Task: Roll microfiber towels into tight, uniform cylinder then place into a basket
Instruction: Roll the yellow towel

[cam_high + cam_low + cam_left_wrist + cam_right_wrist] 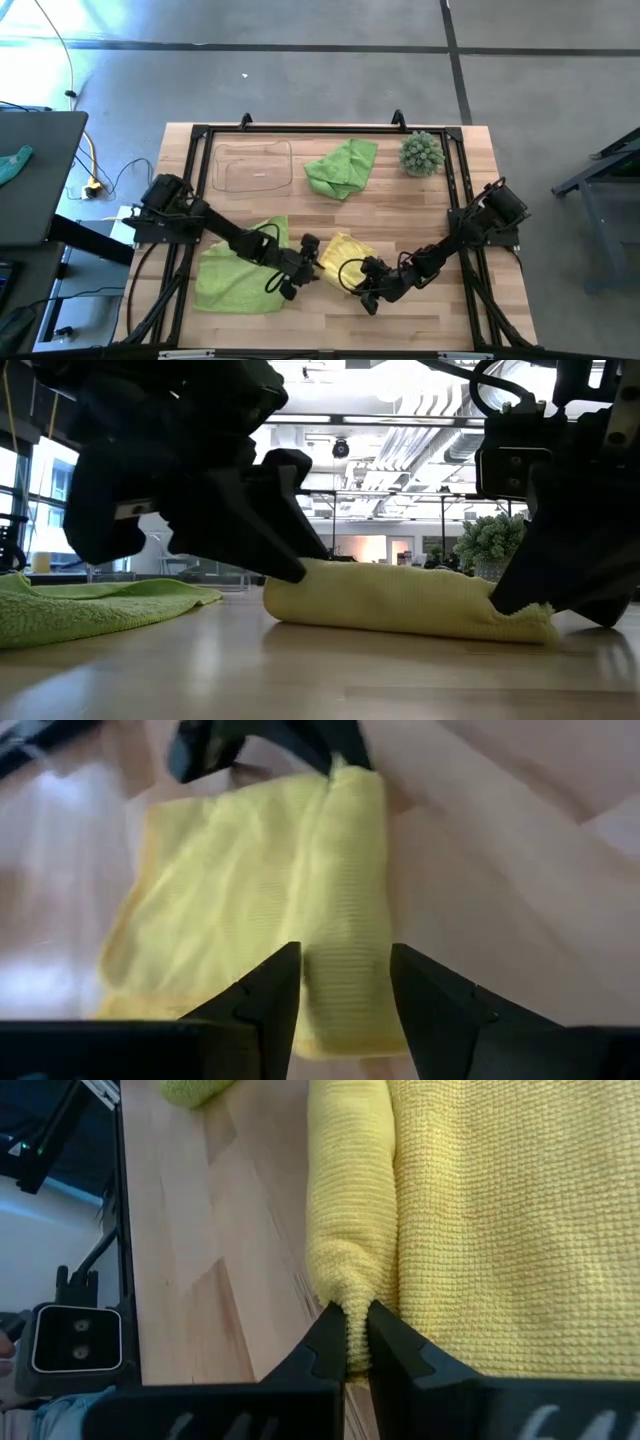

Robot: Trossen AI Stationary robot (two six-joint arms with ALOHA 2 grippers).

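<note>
**Rolling the yellow towel: R pinches, L free**

My right gripper (pixel 357 1342) is clamped on the rolled edge of the yellow towel (pixel 343 258); fingers pressed together w/ a fold of cloth between them. My left gripper (pixel 345 982) sits at the opposite end of that roll, fingers apart, straddling the rolled ridge but not squeezing it. Only the first turn or so is made; the rest of the cloth lies flat beside the roll.

To do this step well, I judge: close L on the roll end so both ends are held at the same height, then turn both wrists together and push toward the flat part. If one end leads, the roll goes cone-shaped. Keep tension; loose terry will spring open.

Around the tools: a flat lime green towel (pixel 240 275) lies just beside L's arm, on the side away from R; its edge is close enough to snag. A second, crumpled green towel (pixel 342 168) lies well ahead of both grippers, next to the clear basket (pixel 252 166), which looks empty. A spiky ball plant (pixel 421 154) stands far ahead of R, out of the way. Path to the basket crosses nothing but bare wood, imo.
</note>
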